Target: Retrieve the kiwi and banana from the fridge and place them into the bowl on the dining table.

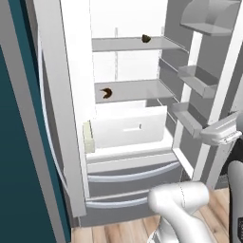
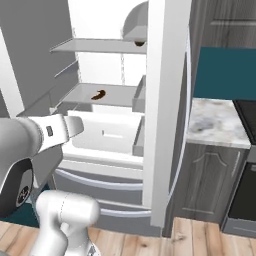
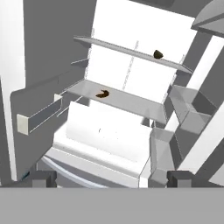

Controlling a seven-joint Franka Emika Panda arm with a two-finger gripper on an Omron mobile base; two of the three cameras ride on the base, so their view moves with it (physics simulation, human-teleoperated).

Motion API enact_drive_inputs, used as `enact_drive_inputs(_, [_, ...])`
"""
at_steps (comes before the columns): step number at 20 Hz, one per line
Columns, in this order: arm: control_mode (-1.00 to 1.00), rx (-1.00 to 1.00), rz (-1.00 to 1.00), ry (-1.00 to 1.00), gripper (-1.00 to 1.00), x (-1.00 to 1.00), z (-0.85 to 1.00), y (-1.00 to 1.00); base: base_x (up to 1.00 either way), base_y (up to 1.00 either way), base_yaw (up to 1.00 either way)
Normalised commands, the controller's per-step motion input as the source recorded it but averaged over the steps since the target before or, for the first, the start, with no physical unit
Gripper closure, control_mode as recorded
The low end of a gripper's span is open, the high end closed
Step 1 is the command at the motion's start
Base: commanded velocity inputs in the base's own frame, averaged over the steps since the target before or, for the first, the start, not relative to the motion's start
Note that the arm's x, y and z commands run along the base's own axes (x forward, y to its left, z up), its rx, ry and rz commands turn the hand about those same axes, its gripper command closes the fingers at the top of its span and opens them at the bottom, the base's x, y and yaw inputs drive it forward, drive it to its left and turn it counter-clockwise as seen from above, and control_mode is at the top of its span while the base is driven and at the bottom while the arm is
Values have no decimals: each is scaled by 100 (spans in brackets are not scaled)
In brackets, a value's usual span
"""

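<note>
Kiwi (image 1: 146,38) resting on the upper shelf of the fridge (image 1: 128,156), toward the shelf's right end; banana (image 1: 107,93) lying one shelf below, nearer the left. Both doors standing wide, leaving the shelves exposed for reaching. Gripper (image 3: 107,178) hovering outside the fridge, facing the shelves, jaws spread fully, holding and touching nothing.
</note>
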Motion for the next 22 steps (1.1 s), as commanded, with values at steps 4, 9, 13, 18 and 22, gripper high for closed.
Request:
enact_drive_inputs(4, [100,0,0,0,-100,0,0,0,68,31,0])
enact_drive_inputs(9, [100,0,0,0,-100,0,0,0,72,40,-1])
enact_drive_inputs(13, [100,0,0,0,-100,0,0,0,84,36,-1])
enact_drive_inputs(18, [100,0,0,0,-100,0,0,0,93,8,-3])
enact_drive_inputs(22, [100,0,0,0,-100,0,0,0,98,0,-5])
